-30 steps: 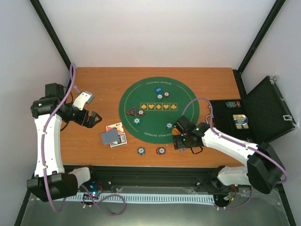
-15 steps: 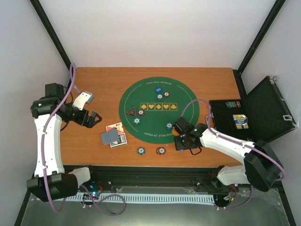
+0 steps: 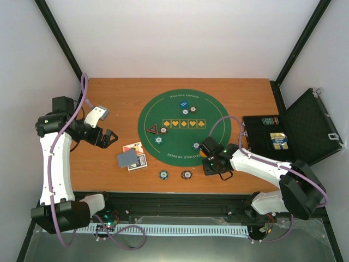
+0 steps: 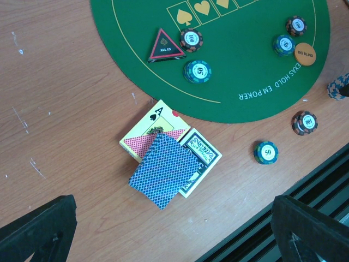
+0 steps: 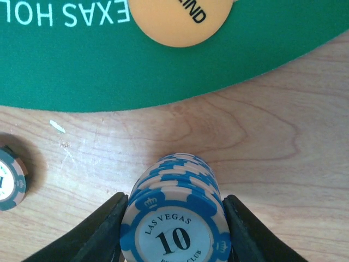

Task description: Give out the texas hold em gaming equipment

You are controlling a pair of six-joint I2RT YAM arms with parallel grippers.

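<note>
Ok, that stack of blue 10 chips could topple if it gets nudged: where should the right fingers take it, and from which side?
Probably best to take the blue chip stack by its striped side wall, low down, across its full width, coming straight from above. It stands upright on the bare table just off the green mat, and the right fingers flank it on either side.

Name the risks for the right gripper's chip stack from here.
1. The right gripper pinches the blue chip stack only at its sides; lower chips may slip out on lifting.
2. The orange disc lies just ahead on the green mat; a low carry could knock it.
</note>
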